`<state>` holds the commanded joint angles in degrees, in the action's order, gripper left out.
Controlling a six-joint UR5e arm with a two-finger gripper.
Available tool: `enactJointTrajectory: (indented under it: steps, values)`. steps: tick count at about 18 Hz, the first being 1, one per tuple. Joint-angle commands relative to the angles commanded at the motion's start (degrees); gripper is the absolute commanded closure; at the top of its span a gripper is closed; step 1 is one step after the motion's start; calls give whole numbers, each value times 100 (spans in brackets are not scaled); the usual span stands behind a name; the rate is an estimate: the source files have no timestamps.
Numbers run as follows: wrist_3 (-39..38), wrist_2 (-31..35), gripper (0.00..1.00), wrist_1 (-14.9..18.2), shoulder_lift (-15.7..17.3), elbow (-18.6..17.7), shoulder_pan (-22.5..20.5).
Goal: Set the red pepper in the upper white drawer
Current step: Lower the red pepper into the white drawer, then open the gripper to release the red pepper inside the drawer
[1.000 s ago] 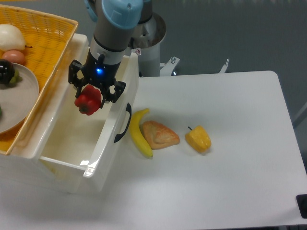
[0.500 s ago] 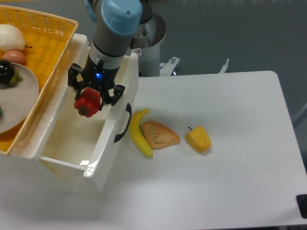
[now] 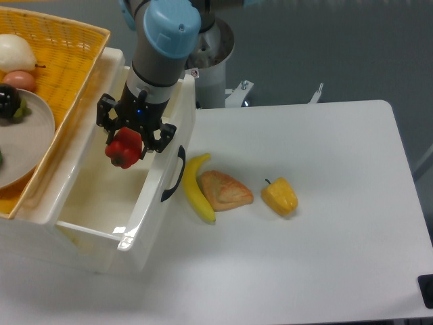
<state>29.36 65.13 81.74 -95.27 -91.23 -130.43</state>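
Note:
The red pepper point(image 3: 124, 149) is glossy and lobed, held in the air over the open upper white drawer point(image 3: 157, 203). My gripper point(image 3: 126, 142) is shut on the pepper from above, its black fingers on either side of it. The pepper hangs above the drawer's interior, near the front panel with the curved black handle point(image 3: 175, 174). The drawer's white floor shows below it.
A yellow woven basket point(image 3: 64, 51) with a plate and produce sits at the left, above the drawer. On the table to the right of the drawer lie a banana point(image 3: 197, 187), a pastry point(image 3: 224, 190) and a yellow pepper point(image 3: 279, 196).
The gripper with the red pepper has shifted very slightly left and down over the drawer. Nothing else has moved.

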Motion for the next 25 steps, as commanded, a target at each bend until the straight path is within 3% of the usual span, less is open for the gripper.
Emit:
enactJointTrajectory:
  steps: [16, 23, 25]
  values:
    - [9, 0, 46, -26, -53, 17, 123]
    - [18, 44, 42, -26, -53, 9, 149]
    - [35, 44, 36, -26, -70, 9, 149]
